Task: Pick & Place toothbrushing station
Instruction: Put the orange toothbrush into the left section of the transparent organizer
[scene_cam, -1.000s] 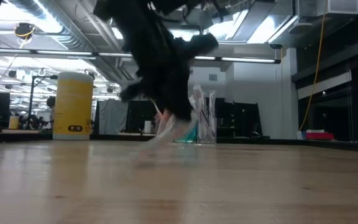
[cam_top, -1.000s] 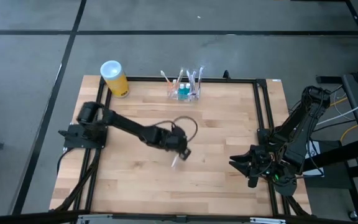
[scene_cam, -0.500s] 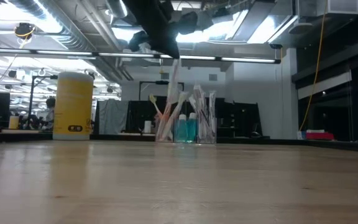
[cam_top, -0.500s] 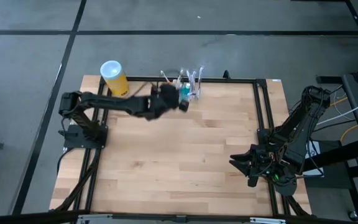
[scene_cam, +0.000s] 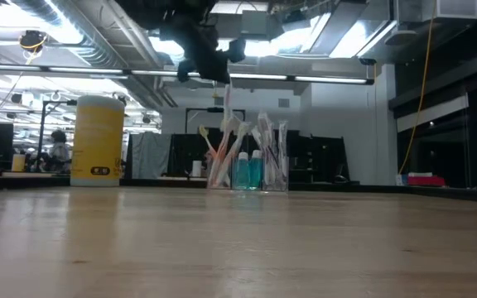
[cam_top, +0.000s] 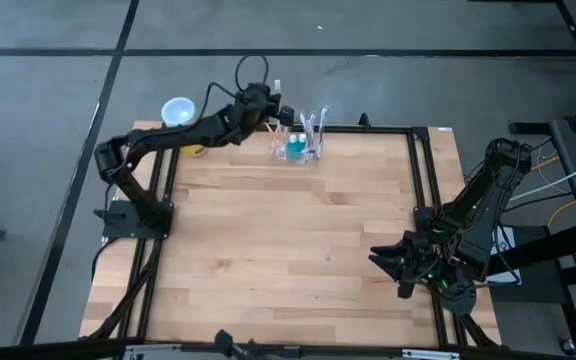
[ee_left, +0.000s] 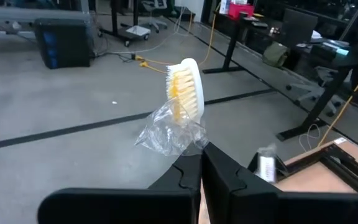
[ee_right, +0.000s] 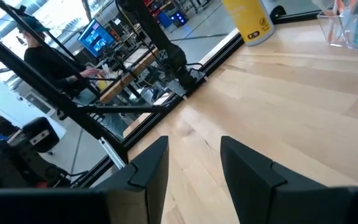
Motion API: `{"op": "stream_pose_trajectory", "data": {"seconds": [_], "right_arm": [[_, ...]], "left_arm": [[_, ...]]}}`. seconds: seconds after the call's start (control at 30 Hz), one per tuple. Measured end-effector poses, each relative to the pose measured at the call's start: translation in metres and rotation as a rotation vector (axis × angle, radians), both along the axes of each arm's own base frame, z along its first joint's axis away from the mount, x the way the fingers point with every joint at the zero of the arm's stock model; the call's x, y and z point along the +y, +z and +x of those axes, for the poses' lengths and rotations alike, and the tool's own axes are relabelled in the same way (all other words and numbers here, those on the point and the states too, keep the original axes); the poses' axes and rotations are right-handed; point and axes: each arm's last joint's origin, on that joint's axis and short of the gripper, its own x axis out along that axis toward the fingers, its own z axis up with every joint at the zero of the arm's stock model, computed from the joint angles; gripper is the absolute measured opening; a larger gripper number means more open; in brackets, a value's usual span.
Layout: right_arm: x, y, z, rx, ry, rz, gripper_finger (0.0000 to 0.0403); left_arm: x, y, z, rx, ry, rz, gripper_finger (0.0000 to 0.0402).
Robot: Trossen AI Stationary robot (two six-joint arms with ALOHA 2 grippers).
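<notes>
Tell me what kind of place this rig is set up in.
Probably a robotics lab or industrial workspace: exposed ducts and strip lights overhead, a bare concrete floor marked with dark lines around the wooden table, and a person at monitors beyond it.

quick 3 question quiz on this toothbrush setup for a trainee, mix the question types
1. True or false: the left hand is shut on a toothbrush.
2. The clear holder sits at the table's: A far edge, B near edge, C middle.
3. Fill in: the right hand is ___, holding nothing, near the table's right edge.

Key: 1 true; 2 A; 3 open
</notes>
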Motion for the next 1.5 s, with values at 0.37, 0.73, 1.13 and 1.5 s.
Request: {"op": "stream_pose_trajectory", "data": {"seconds": [0.37,0.73,1.13,1.5], "right_arm": [[-0.003,-0.003,0.000,0.008,-0.014,0.024,0.0149],[-0.003,-0.003,0.000,0.009,-0.012,0.027,0.0149],[-0.003,-0.003,0.000,0.017,-0.006,-0.001,0.0149],[-0.003,-0.002,-0.001,0.020,0.001,0.001,0.0149]], "left_arm": [[-0.003,-0.034,0.016,0.096,-0.085,-0.093,0.0001],[-0.035,-0.047,0.037,0.218,-0.110,-0.019,0.0001],[-0.035,-0.069,0.039,0.277,-0.111,-0.112,0.0001],[-0.035,-0.081,0.035,0.344,-0.078,-0.180,0.0001]]}}
